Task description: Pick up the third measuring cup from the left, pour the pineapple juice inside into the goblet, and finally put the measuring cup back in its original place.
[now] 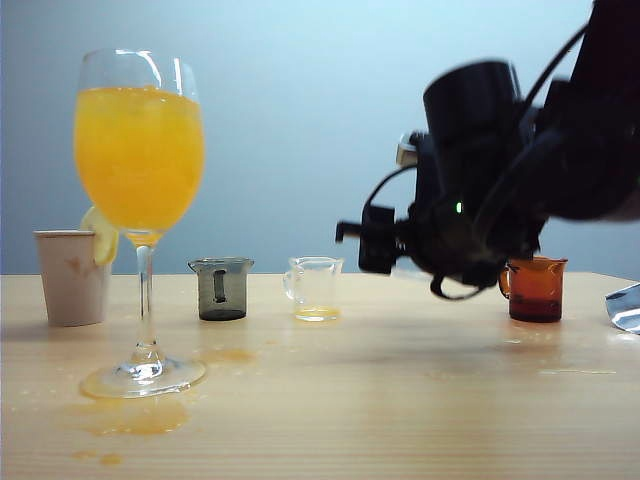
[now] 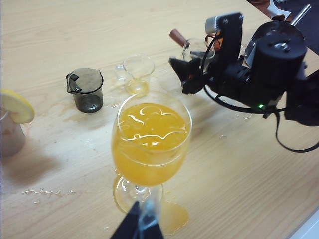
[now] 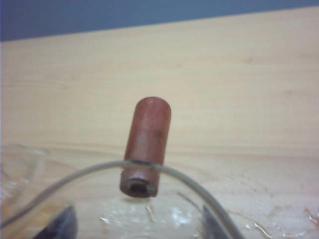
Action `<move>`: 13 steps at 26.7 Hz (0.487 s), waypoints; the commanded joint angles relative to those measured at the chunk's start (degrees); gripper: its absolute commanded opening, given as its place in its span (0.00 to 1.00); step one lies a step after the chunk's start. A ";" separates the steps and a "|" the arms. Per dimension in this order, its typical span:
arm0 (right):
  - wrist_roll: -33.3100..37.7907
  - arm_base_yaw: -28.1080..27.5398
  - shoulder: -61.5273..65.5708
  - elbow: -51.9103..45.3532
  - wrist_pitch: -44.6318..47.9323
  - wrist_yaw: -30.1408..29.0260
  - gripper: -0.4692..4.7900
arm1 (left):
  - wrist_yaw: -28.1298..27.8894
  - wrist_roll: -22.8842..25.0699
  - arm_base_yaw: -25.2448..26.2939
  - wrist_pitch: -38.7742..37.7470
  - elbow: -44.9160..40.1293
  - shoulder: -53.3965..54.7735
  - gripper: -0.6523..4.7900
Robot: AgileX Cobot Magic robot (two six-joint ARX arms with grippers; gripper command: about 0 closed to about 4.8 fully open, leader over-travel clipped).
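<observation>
The goblet [image 1: 140, 160] stands at the left, nearly full of yellow-orange juice [image 2: 149, 144]; I cannot tell the pineapple juice apart in it. My left gripper [image 2: 140, 225] is shut on nothing, well above the table. My right gripper [image 3: 137, 226] is shut on the third measuring cup [image 3: 164, 219], a clear glass cup with a brown stub handle [image 3: 147, 144]. Only droplets show inside it. In the exterior view the right gripper [image 1: 385, 250] hangs above the bare original place [image 1: 420, 318]. The cup [image 2: 195, 49] shows in the left wrist view too.
A paper cup [image 1: 70, 278] with a lemon slice stands far left. A grey measuring cup [image 1: 221, 288] and a clear handled cup [image 1: 315, 288] sit behind the goblet. An amber cup [image 1: 535, 288] is at the right. Juice puddles [image 1: 135, 415] lie by the goblet's foot.
</observation>
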 commanded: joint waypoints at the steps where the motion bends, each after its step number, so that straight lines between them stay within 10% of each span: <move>1: -1.42 -0.44 2.80 1.84 2.21 0.13 0.49 | -0.02 0.00 -0.02 0.52 0.20 -0.09 0.11; 13: -7.48 -2.49 10.45 12.22 -0.50 0.74 0.49 | -0.04 0.00 -0.02 0.52 0.20 -0.09 0.11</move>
